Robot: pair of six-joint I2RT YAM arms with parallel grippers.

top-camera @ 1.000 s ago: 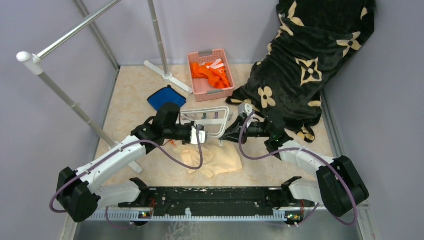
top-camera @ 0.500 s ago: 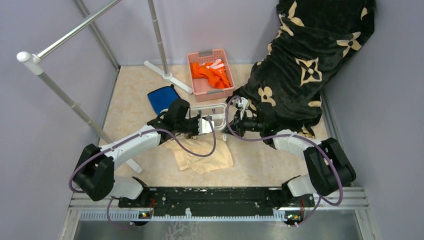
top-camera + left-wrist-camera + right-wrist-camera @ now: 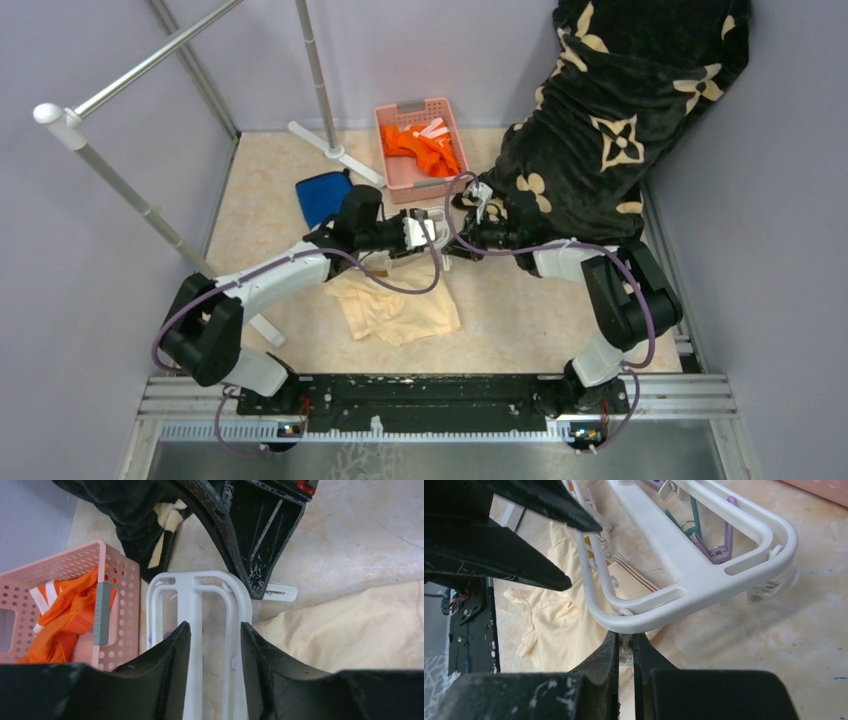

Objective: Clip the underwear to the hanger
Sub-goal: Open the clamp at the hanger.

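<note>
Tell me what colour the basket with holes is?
The basket is pale pink; the left wrist view shows it best.

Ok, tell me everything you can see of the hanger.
The hanger is a white plastic frame of parallel bars with rounded corners, carrying purple and teal clips. It sits roughly level, partly above the underwear. The right gripper pinches a small white tab under its end; the left gripper is open above the bars.
</note>
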